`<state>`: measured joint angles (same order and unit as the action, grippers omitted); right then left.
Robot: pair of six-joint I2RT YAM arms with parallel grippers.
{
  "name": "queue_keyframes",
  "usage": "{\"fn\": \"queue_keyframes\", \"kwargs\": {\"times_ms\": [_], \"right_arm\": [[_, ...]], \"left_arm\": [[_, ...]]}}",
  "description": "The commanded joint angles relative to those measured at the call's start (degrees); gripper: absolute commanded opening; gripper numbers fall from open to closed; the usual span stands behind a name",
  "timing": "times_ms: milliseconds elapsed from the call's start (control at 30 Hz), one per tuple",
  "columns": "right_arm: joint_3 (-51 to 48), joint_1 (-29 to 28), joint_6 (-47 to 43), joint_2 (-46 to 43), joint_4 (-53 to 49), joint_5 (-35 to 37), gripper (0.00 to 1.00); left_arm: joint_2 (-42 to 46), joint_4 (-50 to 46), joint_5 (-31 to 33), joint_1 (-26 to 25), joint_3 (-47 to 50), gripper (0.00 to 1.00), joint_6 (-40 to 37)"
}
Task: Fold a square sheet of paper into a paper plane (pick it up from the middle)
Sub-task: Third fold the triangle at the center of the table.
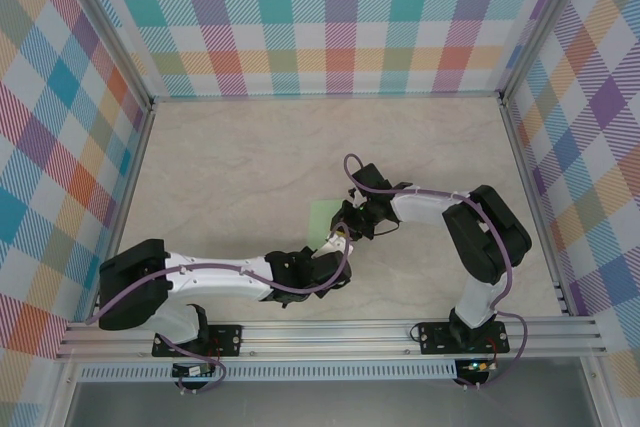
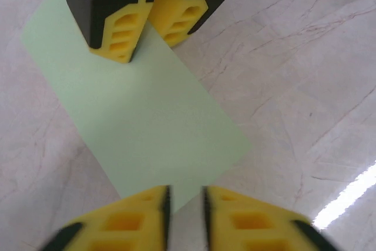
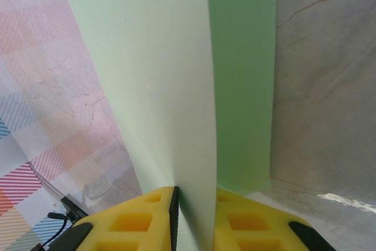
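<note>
No writing, label, brand mark, number or sign can be read anywhere. The pale green square sheet of paper (image 2: 153, 127) is plain, and the marbled bench (image 1: 230, 167) and the checked walls (image 1: 330, 17) carry pattern only.

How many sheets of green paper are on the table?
1. The square sheet of paper lies on the table, one edge gripped by the right pincer. Another could hide under the arms.
</note>
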<state>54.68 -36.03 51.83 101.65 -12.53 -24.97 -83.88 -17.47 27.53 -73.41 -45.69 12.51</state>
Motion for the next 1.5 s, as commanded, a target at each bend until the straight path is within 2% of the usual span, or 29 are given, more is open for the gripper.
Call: {"fn": "queue_keyframes", "kwargs": {"times_ms": [0, 100, 267, 467, 600, 700, 833, 933, 1133, 1300, 1400, 1467], "right_arm": [[0.3, 0.2, -0.2, -1.3, 0.3, -1.0, 0.20], [0.4, 0.2, -0.2, -1.1, 0.3, -1.0, 0.20], [0.4, 0.2, -0.2, -0.7, 0.3, -1.2, 0.20], [0.2, 0.2, -0.2, -0.7, 0.4, -1.1, 0.20], [0.3, 0.2, -0.3, -0.7, 0.1, -0.9, 0.20], [0.2, 0.3, -0.5, -0.8, -0.1, -0.7, 0.21], [-0.1, 0.3, -0.6, -1.1, -0.3, -0.6, 0.21], [-0.1, 0.3, -0.7, -1.2, -0.7, -0.4, 0.21], [0.1, 0.3, -1.1, -2.2, -2.3, 1.0, 0.26], [0.1, 0.3, -2.4, -5.3, -7.2, 5.3, 0.46], [0.0, 0.5, -3.0, -7.9, -11.3, 9.6, 0.54], [0.1, 0.5, -3.0, -9.5, -13.4, 12.2, 0.55]], "left_arm": [[2.3, 3.7, -4.9, 0.3, 1.4, 0.42, -0.4], [0.6, 3.5, -6.3, -0.1, 1.3, 0.55, -0.9], [-4.2, 2.9, -2.1, -0.9, -0.9, 0.60, -1.4], [-7.0, 3.6, 6.5, -0.9, -2.3, 0.60, -1.1], [-5.3, 4.2, 7.5, -0.9, -2.2, 0.50, -1.1], [-3.8, 4.7, 8.2, -0.9, -1.6, 0.30, -0.9], [-2.5, 4.5, 8.9, -0.8, -1.4, 0.11, -0.8], [-1.9, 4.5, 7.4, -0.5, -1.2, 0.02, -0.7], [-1.1, 4.8, 1.5, 1.3, -0.5, 0.00, -0.6], [0.0, 7.3, -8.9, 5.4, 0.9, 0.00, 0.2], [0.7, 8.7, -15.4, 8.8, 2.0, 0.00, 0.9], [1.2, 9.5, -18.1, 10.6, 2.6, 0.00, 1.4]]}}
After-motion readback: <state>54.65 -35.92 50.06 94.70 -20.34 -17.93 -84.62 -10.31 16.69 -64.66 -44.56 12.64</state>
